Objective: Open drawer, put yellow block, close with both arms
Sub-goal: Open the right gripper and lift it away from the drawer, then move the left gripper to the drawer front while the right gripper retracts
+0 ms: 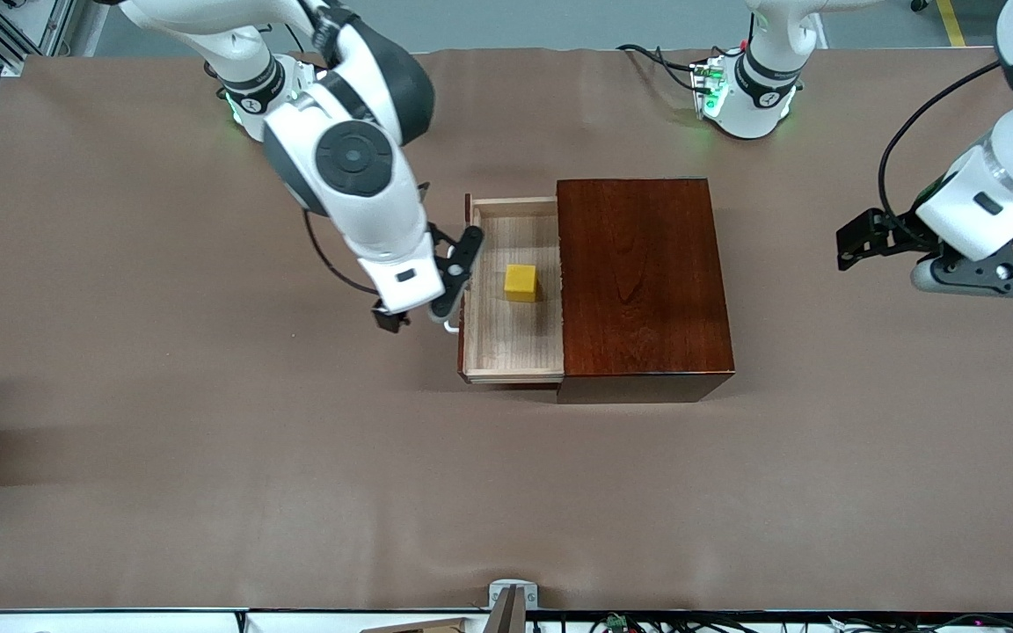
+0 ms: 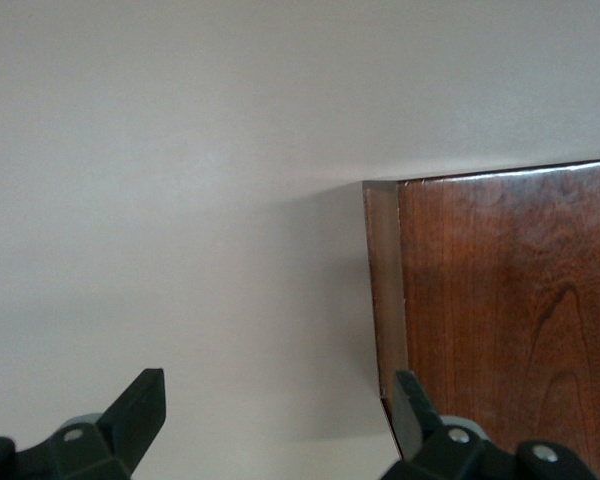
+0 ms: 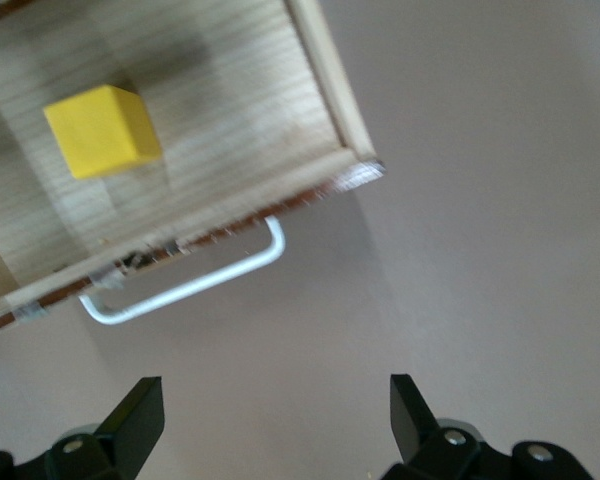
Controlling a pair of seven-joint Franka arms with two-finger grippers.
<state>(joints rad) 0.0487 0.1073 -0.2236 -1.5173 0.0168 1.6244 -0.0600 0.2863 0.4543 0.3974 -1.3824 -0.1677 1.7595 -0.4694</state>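
now yellow block (image 1: 521,282) in open drawer (image 1: 511,352); tools apart.

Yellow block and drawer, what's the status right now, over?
Yellow block sits in the open drawer. Right gripper open, empty, by the white handle. Left gripper open, waiting beside the box. Nothing blocking.

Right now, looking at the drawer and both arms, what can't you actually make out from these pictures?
- Front view: most of the drawer's white handle is hidden under the right gripper.
- Front view: the wooden box covers the rest of the drawer's tray.
- Front view: the left gripper, over the table's left-arm end, is cut off by the edge.
- Left wrist view: only a box corner shows; the yellow block is out of frame.
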